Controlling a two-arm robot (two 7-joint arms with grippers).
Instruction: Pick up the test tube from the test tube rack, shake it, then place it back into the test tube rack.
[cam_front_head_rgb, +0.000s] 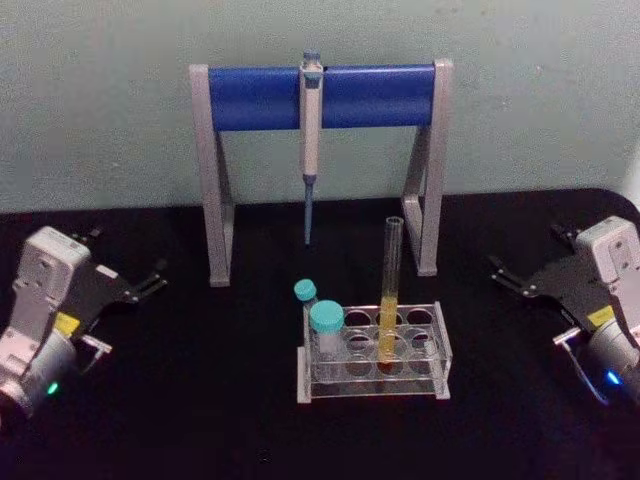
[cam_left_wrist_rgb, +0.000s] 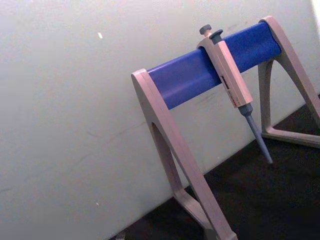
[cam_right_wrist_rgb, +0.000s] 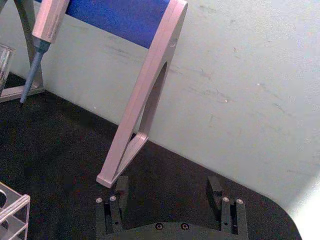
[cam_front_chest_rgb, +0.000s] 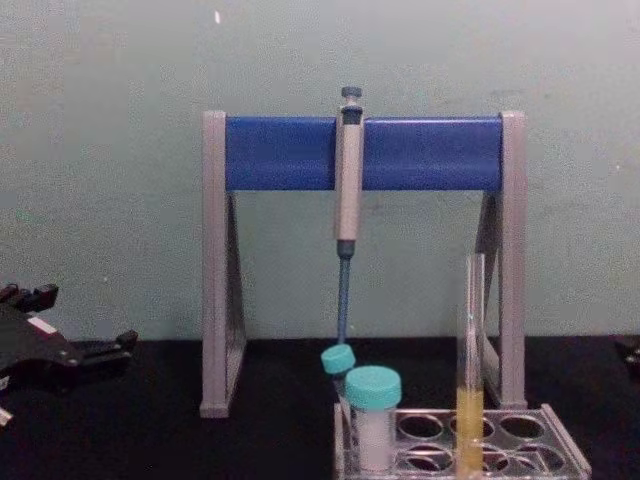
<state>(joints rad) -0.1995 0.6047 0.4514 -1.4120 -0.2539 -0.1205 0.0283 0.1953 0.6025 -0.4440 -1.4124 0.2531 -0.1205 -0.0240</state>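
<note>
Right now the test tube (cam_front_head_rgb: 391, 290) stands upright in the test tube rack (cam_front_head_rgb: 441, 352), in a hole of the front row right of the middle, with yellow-orange liquid in its lower part. From the chest view the test tube (cam_front_chest_rgb: 470, 372) rises well above the rack's top plate (cam_front_chest_rgb: 560, 445), and the liquid level is plain from the side. Two teal-capped tubes (cam_front_head_rgb: 320, 310) sit at the rack's left end. Behind the rack, a pipette (cam_front_head_rgb: 311, 130) hangs from the blue bar of the pipette stand (cam_front_head_rgb: 260, 97).

Neither of my tools touches any of this. My right tool (cam_front_head_rgb: 505, 275) rests on the black bench (cam_front_head_rgb: 200, 400), well off to the rack's right. The right wrist view shows what the head view does not: my right tool (cam_right_wrist_rgb: 167, 189) is spread wide, its fingers (cam_right_wrist_rgb: 121, 186) far apart with nothing between them, and a corner of the rack (cam_right_wrist_rgb: 12, 210) lies at the edge. My left tool (cam_front_head_rgb: 152, 280) lies well to the rack's left, its tips spread wide and empty. The left wrist view looks past it to the stand (cam_left_wrist_rgb: 200, 75) and the pipette (cam_left_wrist_rgb: 231, 80).
</note>
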